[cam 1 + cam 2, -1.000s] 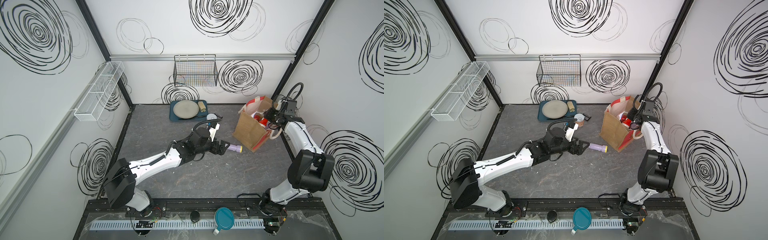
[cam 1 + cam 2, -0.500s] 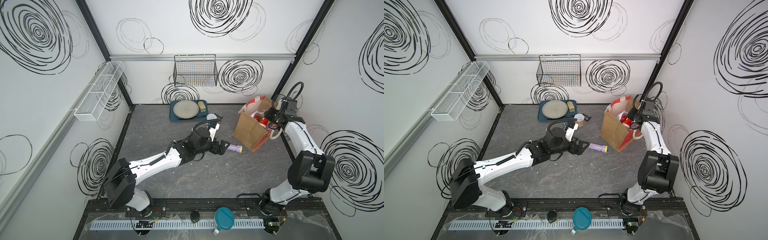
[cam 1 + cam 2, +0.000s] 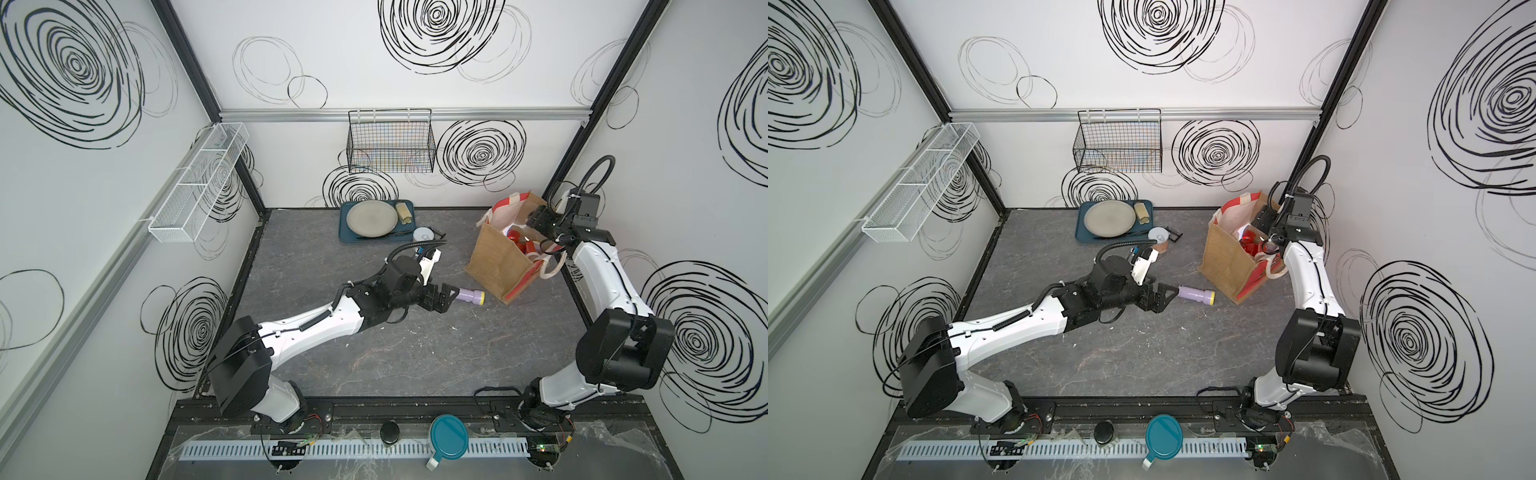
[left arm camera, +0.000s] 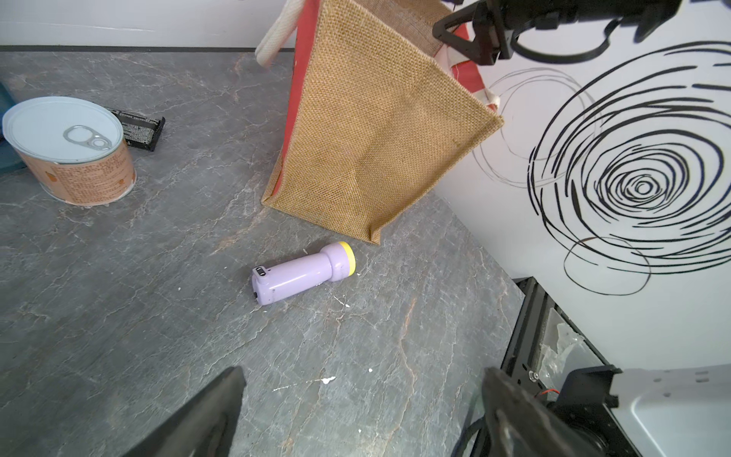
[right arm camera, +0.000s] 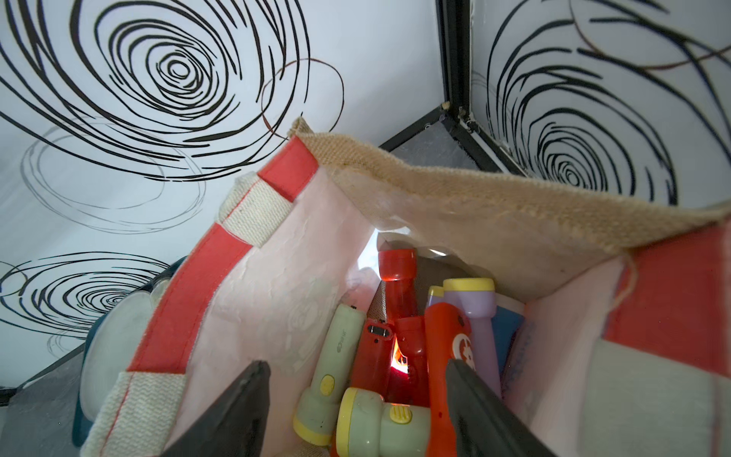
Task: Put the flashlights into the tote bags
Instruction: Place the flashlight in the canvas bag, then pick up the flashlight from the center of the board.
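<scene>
- On the front rail, nearest of all, lie a teal round lid (image 3: 446, 436) and a small black cap (image 3: 389, 433).
- The left arm (image 3: 316, 324) stretches low across the grey marbled desk (image 3: 395, 357) toward the right side.
- The left jaws stand wide apart and hold nothing. In the left wrist view the dark fingertips (image 4: 221, 403) frame a bare stretch of desk.
- Just past them, a lilac flashlight (image 4: 302, 273) with a yellow head lies flat on its side. Its tail points toward the jaws and its head sits just beside the near bottom corner of the tote bag (image 4: 379, 130), not quite touching it.
- In both top views the bag, brown jute with red-and-white sides, sits with its mouth open near the right wall. A white rope handle (image 3: 550, 270) hangs over its side.
- The right arm (image 3: 598, 270) reaches up along that wall, and the right jaws hang over the bag's mouth.
- They are spread, with nothing pinched between the fingers (image 5: 237, 407).
- Inside the bag are heaped flashlights: red (image 5: 397, 277), pale green (image 5: 340, 356), orange-red (image 5: 447, 348), lilac (image 5: 474, 312) and blue (image 5: 508, 328).
- Left of the bag stands a short tin (image 4: 75, 158) with a white pull-ring lid, and a small black object (image 4: 138, 128) lies just behind it.
- Farther back, a teal tray (image 3: 345, 235) carries a grey plate (image 3: 372, 217) and a beige cylinder (image 3: 403, 212).
- A black wire basket (image 3: 390, 141) hangs on the back wall and a white mesh shelf (image 3: 195, 187) on the left wall.
</scene>
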